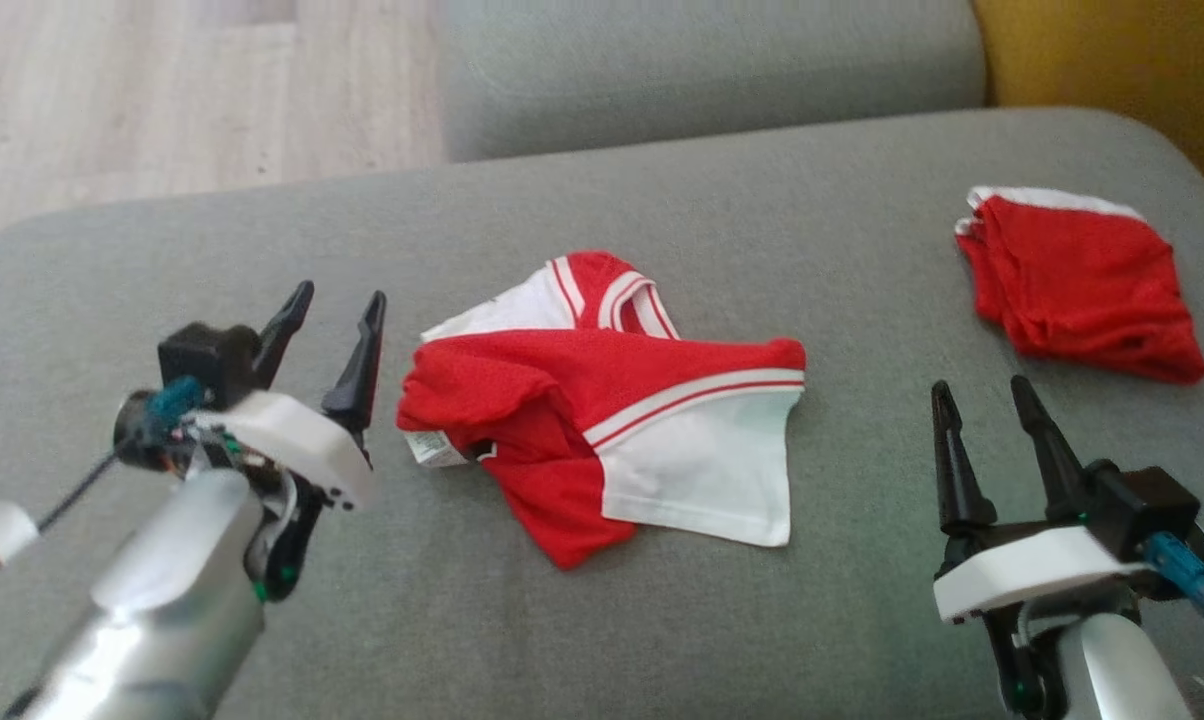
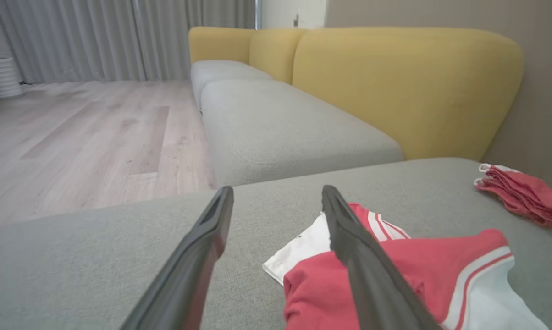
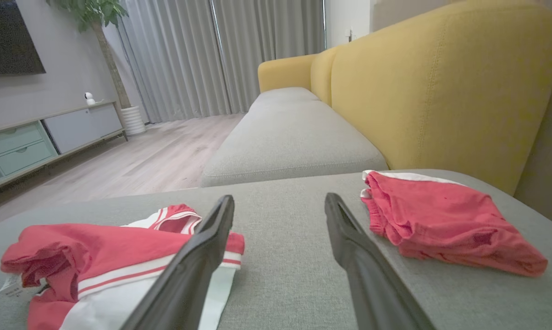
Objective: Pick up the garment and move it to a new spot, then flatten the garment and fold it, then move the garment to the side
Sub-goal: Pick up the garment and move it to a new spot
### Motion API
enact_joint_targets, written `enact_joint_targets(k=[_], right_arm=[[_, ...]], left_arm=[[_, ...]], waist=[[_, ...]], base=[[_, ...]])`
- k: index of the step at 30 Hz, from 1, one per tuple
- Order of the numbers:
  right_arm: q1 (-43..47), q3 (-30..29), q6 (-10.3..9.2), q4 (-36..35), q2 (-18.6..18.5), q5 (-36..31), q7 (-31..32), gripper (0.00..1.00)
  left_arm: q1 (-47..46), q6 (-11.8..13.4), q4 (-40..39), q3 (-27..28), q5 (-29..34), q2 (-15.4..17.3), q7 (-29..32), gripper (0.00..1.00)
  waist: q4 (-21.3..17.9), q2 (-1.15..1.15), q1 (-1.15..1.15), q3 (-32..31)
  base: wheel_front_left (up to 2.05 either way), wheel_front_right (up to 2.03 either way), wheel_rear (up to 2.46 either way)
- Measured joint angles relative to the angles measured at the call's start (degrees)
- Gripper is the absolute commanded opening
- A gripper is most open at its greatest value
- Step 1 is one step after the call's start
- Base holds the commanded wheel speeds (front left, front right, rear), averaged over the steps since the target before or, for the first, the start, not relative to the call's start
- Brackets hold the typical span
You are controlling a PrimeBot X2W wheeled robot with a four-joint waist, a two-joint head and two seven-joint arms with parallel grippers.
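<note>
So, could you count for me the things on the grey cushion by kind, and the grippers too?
Red and white shirt: 1, crumpled
Red folded garment: 1
Grippers: 2, the left gripper and the right gripper, both open and holding nothing
Total: 4

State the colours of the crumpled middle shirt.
The shirt is red and white with striped trim; best in head view.
</note>
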Motion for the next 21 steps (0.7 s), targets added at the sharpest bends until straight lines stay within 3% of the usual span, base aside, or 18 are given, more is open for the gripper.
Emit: enact_joint_targets(k=[9, 15, 21], right_arm=[[3.88, -0.04, 0.00, -0.20, 0.01, 0.02, -0.02, 1.00], [6.17, -0.16, 0.00, -0.09, 0.02, -0.90, -0.55, 1.00], [8.18, -0.53, 0.00, 0.36, 0.03, -0.74, -1.96, 1.00]], left_arm=[[16.01, 7.53, -12.59, 3.55, -1.53, 0.10, -2.85, 1.00], [27.28, 13.48, -22.36, 8.68, 1.22, 0.10, -3.35, 1.00], [36.26, 15.72, -28.08, 12.18, 6.15, -0.85, -3.35, 1.00]], waist=[[3.91, 0.00, 0.00, -2.96], [5.03, 0.00, 0.00, -3.95], [5.46, 0.00, 0.00, -4.83]], base=[[0.00, 0.00, 0.00], [0.00, 0.00, 0.00], [0.00, 0.00, 0.00]])
